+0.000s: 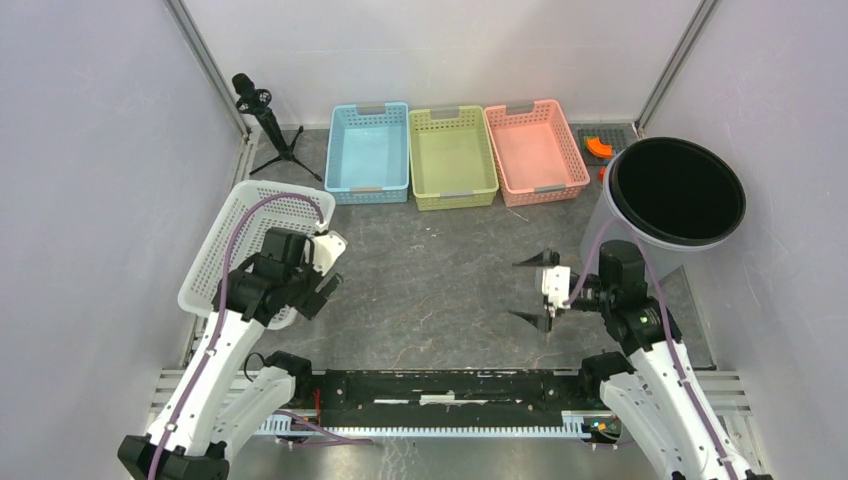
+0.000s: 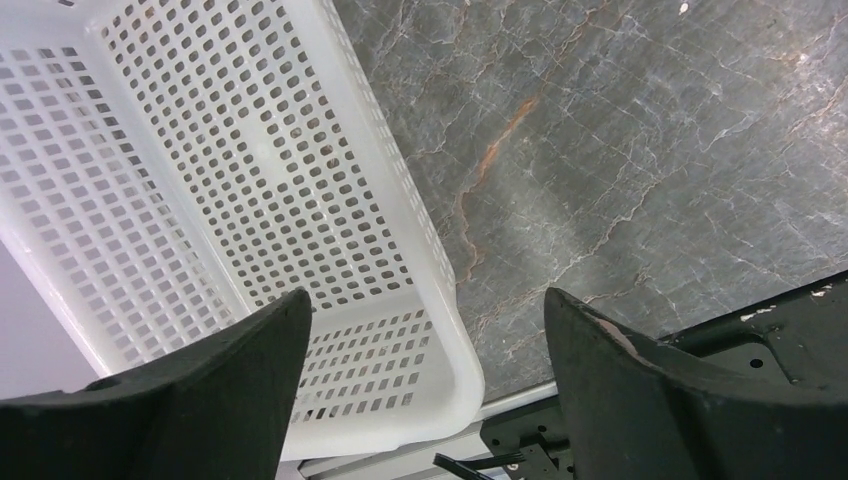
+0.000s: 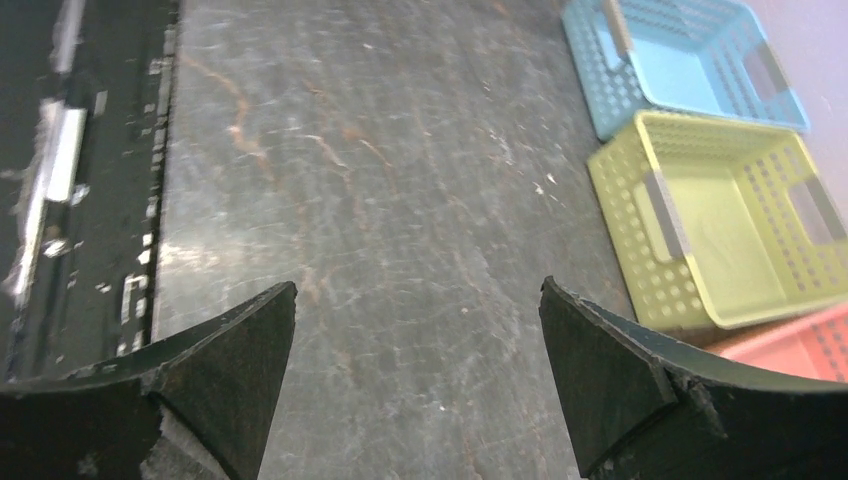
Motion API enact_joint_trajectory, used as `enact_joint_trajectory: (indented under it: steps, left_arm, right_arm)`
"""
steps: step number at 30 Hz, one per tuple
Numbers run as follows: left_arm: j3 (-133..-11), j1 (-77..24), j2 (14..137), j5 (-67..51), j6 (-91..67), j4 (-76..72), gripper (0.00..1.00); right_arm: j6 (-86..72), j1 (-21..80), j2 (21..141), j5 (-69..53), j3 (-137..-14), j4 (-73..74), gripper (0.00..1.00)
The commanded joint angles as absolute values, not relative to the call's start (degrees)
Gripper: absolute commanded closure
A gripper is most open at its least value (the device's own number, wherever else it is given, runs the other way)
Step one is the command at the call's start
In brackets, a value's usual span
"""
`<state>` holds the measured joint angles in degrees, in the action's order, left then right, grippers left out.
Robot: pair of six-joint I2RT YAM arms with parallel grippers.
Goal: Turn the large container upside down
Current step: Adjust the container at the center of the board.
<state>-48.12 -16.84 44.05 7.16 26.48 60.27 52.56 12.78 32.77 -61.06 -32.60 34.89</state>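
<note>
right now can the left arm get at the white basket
Probably yes. The left end effector hangs open just above the near corner of the white basket, and nothing sits between them, so a short drop should reach the rim.

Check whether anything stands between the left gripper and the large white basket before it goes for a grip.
Nothing visible does. The left gripper, jaws wide open, hangs directly above one corner of the large white basket, with only air between them. The rim on that corner is uncovered in the left wrist view.

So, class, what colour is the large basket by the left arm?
The basket is white, perforated all over; left wrist view.
</note>
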Motion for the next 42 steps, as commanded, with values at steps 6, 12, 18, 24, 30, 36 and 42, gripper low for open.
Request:
enact_joint_trajectory:
  steps: [6,12,18,24,30,36,42]
  left_arm:
    - [-49.7,-16.7,44.2,7.3,25.3,54.6,0.00]
    - [-46.5,-16.8,44.4,10.0,24.9,50.8,0.00]
    - [-44.1,-16.7,42.5,8.2,24.2,48.7,0.00]
    - [-42.1,-16.2,38.1,6.3,24.3,48.1,0.00]
    - [-42.1,-14.2,37.0,3.8,23.9,48.1,0.00]
    - [-42.7,-12.6,37.0,2.8,23.6,48.3,0.00]
    - [-42.9,-11.7,36.9,2.0,23.5,48.4,0.00]
  right_arm:
    - [33.1,25.9,49.3,-26.1,-44.1,10.1,0.05]
    - [31.4,31.5,66.1,-7.1,-52.3,0.6,0.06]
    - [33.0,32.8,83.4,1.8,-63.8,0.4,0.06]
    - [35.2,33.4,92.6,-3.2,-70.5,3.9,0.04]
    - [35.1,34.5,101.0,-5.0,-77.7,8.5,0.04]
    - [34.8,35.8,108.1,-2.0,-83.2,9.0,0.03]
    - [32.1,36.0,114.9,4.2,-89.6,8.9,0.03]
